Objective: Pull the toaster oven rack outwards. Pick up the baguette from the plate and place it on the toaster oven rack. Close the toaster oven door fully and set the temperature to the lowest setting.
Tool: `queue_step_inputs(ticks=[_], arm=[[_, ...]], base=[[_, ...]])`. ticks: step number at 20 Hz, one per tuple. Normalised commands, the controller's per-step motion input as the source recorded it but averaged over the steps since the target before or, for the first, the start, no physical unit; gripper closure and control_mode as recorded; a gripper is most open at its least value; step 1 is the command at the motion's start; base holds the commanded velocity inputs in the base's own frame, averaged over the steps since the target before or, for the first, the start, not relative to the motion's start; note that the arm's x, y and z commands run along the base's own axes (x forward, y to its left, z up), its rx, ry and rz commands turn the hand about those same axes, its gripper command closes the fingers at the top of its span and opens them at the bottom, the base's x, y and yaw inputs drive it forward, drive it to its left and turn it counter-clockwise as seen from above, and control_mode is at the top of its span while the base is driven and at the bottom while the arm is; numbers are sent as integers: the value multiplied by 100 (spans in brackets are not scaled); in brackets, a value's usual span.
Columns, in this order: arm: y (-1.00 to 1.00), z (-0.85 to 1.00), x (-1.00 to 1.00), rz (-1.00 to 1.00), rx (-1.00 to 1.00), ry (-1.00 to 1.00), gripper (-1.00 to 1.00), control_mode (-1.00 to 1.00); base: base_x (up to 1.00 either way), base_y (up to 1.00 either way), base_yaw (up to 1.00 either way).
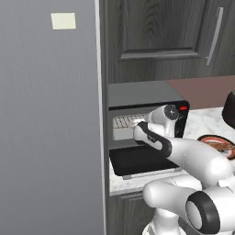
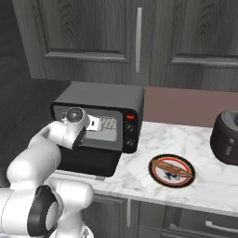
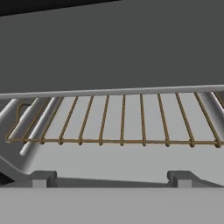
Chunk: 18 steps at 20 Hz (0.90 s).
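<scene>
One toaster oven rack (image 3: pixel 122 120) faces the released hand (image 3: pixel 111 177); one baguette (image 2: pixel 173 169) on one plate (image 2: pixel 157 179).

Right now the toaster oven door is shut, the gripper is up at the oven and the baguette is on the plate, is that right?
Not quite: the toaster oven door is folded down open, as the left base view shows. The rest holds: the gripper is up at the toaster oven, facing its rack, and the baguette lies on the plate.

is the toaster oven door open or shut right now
Open. The door lies folded down flat in front of the oven, and the rack inside shows.
</scene>
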Motion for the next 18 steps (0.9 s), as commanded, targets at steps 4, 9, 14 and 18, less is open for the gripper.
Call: queue_step_inputs(ticks=[4,9,14,18], arm=[[0,0,16,0,0,0,-100,-100],[0,0,15,0,0,0,-100,-100],[0,0,20,0,0,0,-100,-100],[0,0,17,0,0,0,-100,-100]], base=[[0,0,0],[0,0,0],[0,0,0],[0,0,0]])
